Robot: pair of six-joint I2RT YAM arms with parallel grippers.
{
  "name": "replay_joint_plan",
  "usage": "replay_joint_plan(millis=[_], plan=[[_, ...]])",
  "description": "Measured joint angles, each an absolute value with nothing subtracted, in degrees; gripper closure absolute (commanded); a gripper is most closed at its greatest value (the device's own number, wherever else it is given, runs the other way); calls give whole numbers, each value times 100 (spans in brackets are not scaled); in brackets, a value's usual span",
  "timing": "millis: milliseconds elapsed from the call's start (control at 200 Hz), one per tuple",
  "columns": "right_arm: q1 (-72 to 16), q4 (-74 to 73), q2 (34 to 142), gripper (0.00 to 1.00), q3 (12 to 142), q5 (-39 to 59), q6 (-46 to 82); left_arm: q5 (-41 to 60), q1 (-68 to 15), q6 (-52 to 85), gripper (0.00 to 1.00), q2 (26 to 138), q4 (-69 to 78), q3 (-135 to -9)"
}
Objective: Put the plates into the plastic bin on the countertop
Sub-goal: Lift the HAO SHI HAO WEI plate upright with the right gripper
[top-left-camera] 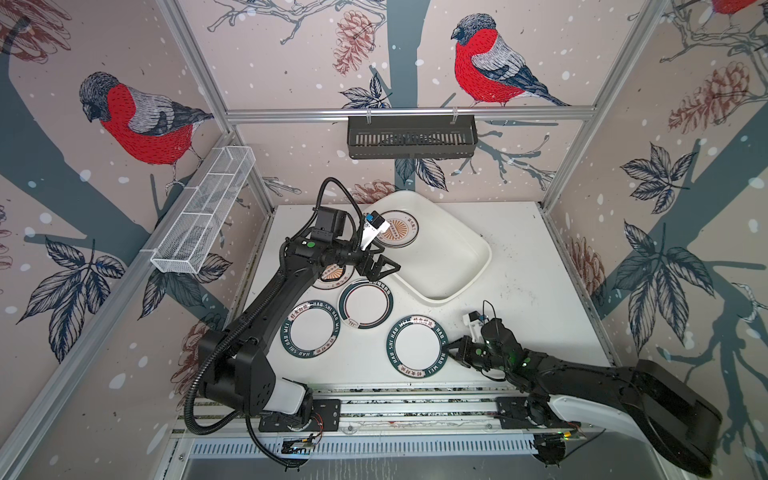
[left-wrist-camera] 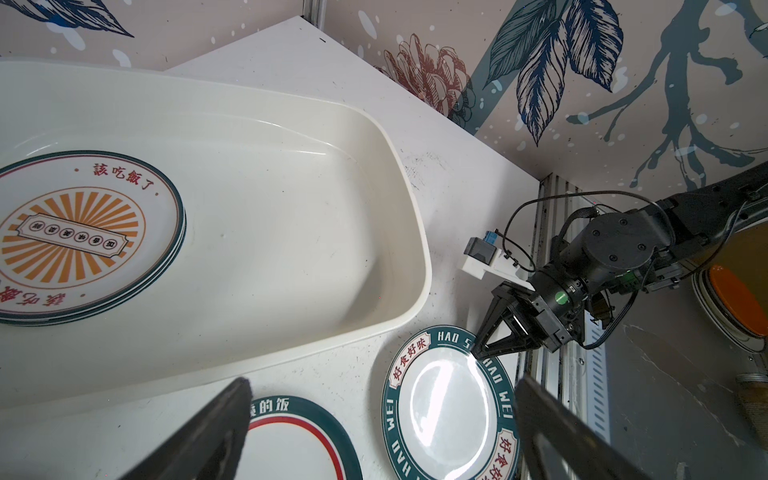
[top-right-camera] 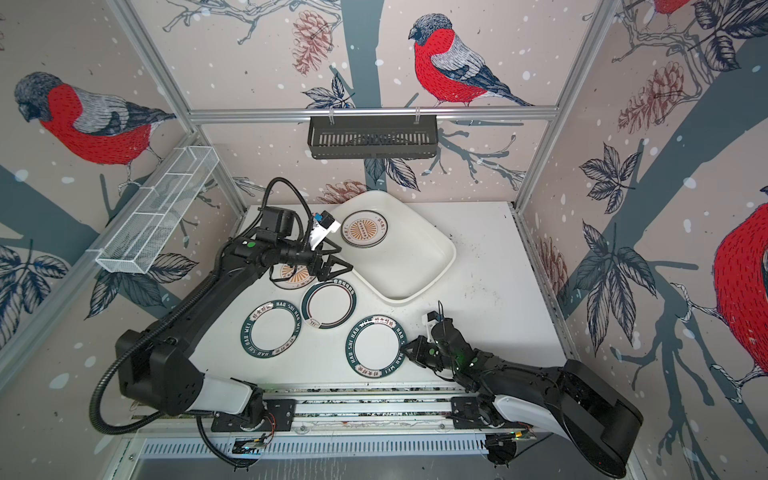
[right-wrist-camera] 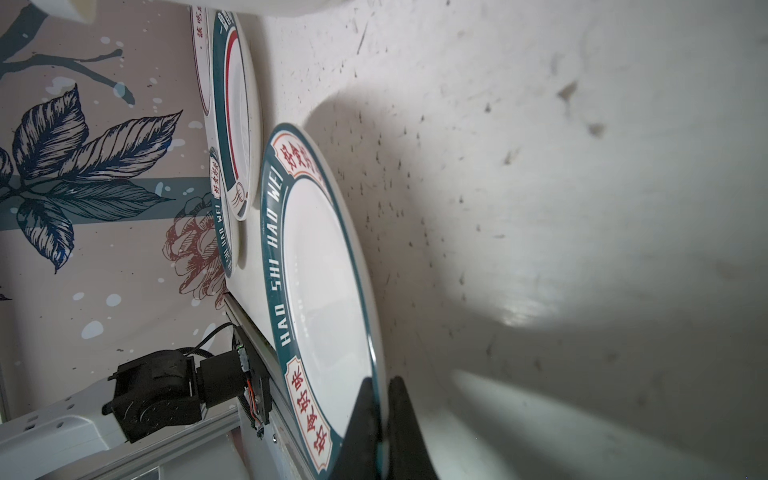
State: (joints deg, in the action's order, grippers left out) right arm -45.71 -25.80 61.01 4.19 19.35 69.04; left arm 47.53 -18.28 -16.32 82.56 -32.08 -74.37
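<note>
- Bright, even light; both top views bow at the edges.
- Glare streaks the round white teal-rimmed plate (left-wrist-camera: pixel 451 401).
- Soft shadows cross the speckled white countertop (right-wrist-camera: pixel 540 187).

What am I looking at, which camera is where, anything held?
Two black robot arms work over a white countertop. Two pictures look down from one overhead stereo camera; the other two come from a camera on each wrist. A white plastic bin holds a stack of sunburst plates. Beside it lie a loose sunburst plate, a red-ringed plate and a lettered plate. The right gripper is shut on the rim of a teal-rimmed plate. The left gripper is open and empty, near the bin's edge.
</note>
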Motion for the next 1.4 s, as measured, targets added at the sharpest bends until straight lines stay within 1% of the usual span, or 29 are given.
replay_joint_plan(millis=[245,430,765,1036,1216,1401], plan=[[-4563,-2552,6040,97,510,2018,6908,4722,-1839,-1621,2,8256,-3192,-7439],[-4556,-2460,5964,97,711,2128,6899,4425,-1844,-1509,3,8261,-3199,-7550],[-4556,-1796,5819,97,1116,2233,6692,3363,-1852,-1608,3,8241,-3232,-8003],[-4556,-1385,6064,97,1492,2449,6414,2921,-1852,-1636,3,8219,-3221,-8005],[-4558,-1201,6263,97,1874,2600,6211,2237,-1837,-1343,3,8219,-3074,-8003],[-4558,-956,6576,97,2366,2834,5907,1747,-1682,-1157,3,8197,-2912,-8001]])
